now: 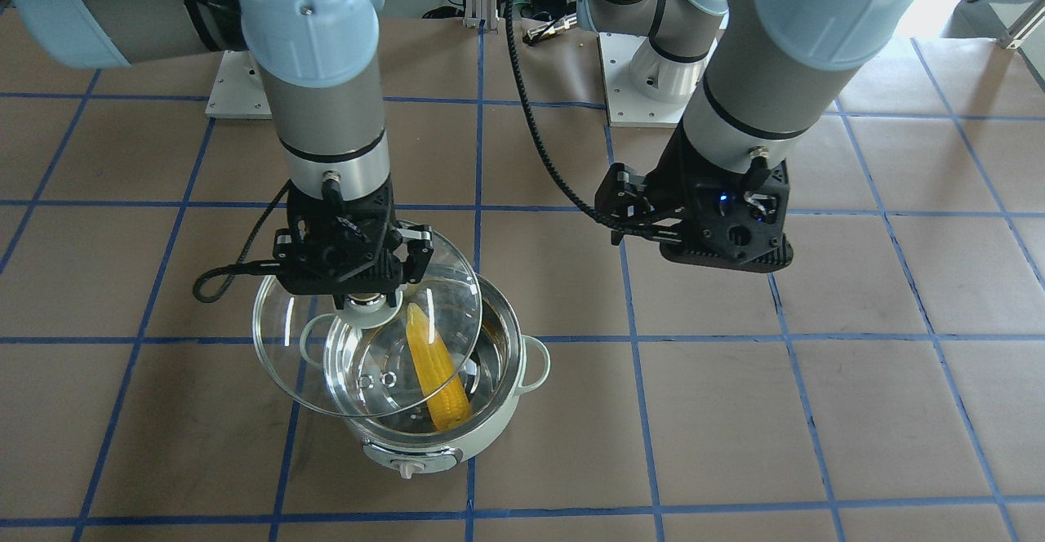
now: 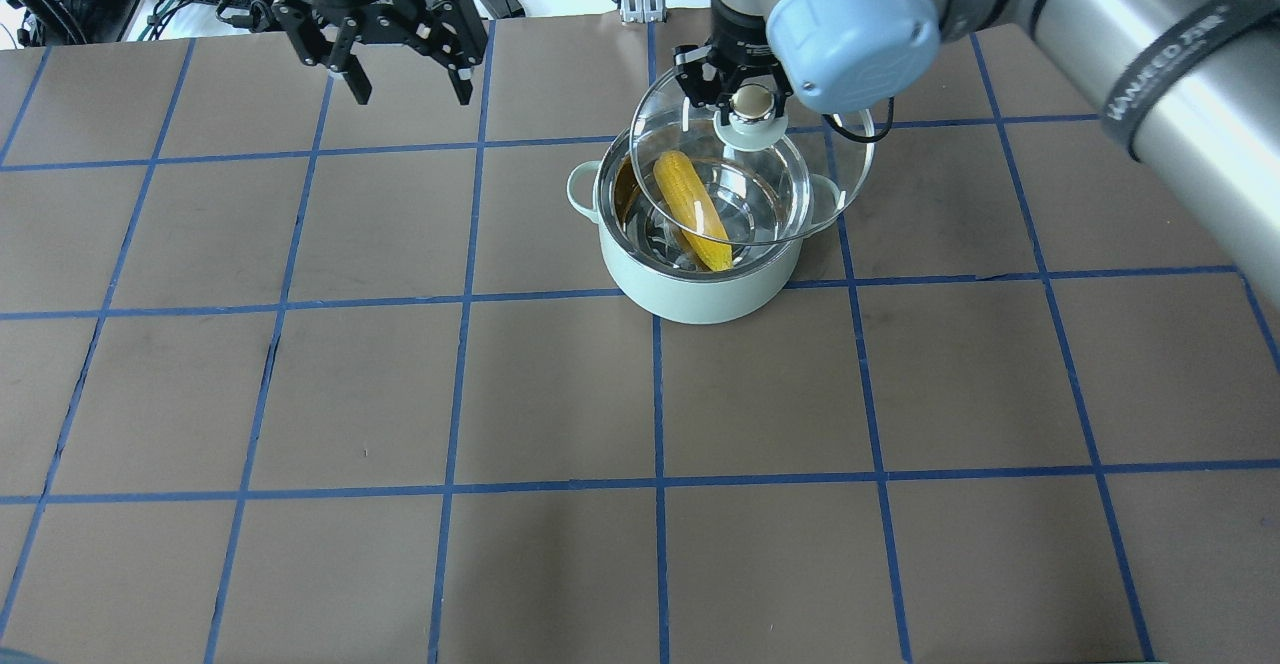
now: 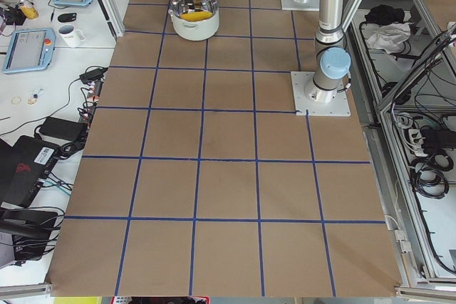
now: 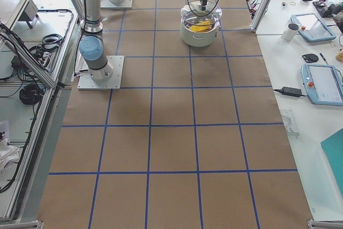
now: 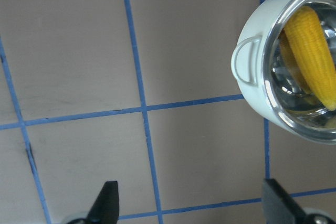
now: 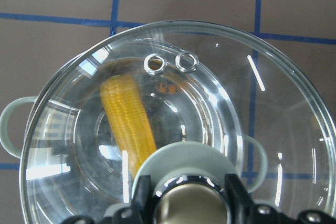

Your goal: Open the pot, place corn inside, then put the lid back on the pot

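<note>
- The lid's shiny, beige-topped knob (image 6: 184, 208) fills the bottom of the right wrist view. The right pincer (image 6: 184, 203) is clenched on it, one finger on each side.
- The clear glass lid (image 6: 273, 129) spreads out from the knob, with its two small metal vent rings (image 6: 170, 63) side by side near the rim.
- From the front, the lid (image 1: 286, 346) hangs over the pot (image 1: 490, 428) but off-centre, so it covers only part of the opening and is not seated. It looks slightly tilted. I cannot tell whether its rim touches the pot's.
- The corn (image 1: 437, 375) lies slantwise inside the pot's steel bowl, seen partly through the glass, with its tapered end pointing toward the robot's bases.
- The pot stands on the brown gridded table (image 2: 300, 394), in the half away from the robot's bases and a little to the right arm's side of the middle. Its control knob (image 1: 406, 468) faces away from the robot.
- The left pincer (image 2: 412, 96) is released and holds nothing. It hovers over bare table on the left arm's side, well apart from the pot.
</note>
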Controlling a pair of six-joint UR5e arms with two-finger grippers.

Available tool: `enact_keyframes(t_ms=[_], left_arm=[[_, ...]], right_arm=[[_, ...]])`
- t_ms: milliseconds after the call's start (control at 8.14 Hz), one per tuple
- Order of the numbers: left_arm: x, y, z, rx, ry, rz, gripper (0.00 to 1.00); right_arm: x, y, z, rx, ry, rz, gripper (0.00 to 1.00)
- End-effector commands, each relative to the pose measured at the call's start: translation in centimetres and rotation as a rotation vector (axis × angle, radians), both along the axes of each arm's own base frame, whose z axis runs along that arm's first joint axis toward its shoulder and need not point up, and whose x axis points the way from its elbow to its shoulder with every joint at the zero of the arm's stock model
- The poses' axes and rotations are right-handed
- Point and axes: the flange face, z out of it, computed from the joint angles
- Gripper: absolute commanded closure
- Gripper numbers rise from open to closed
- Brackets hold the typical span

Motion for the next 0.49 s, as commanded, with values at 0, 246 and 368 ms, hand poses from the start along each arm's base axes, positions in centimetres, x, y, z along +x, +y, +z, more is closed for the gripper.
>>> enact_keyframes(t_ms=[0,246,368], left_arm=[[4.2,4.5,0.2,0.045,-0.042,0.042,0.05],[4.2,6.5,-1.8,0.005,-0.043,0.052,0.04],[4.3,5.9,-2.4,-0.009,-0.044,0.053,0.01]], right_arm=[[4.2,-2.1,-4.5,-0.006,-0.007,-0.092,0.71],[4.2,-2.0,-5.5,0.011,-0.021,-0.153,0.71],[4.3,-1.7,-6.5,0.037,-0.034,-0.161,0.72]])
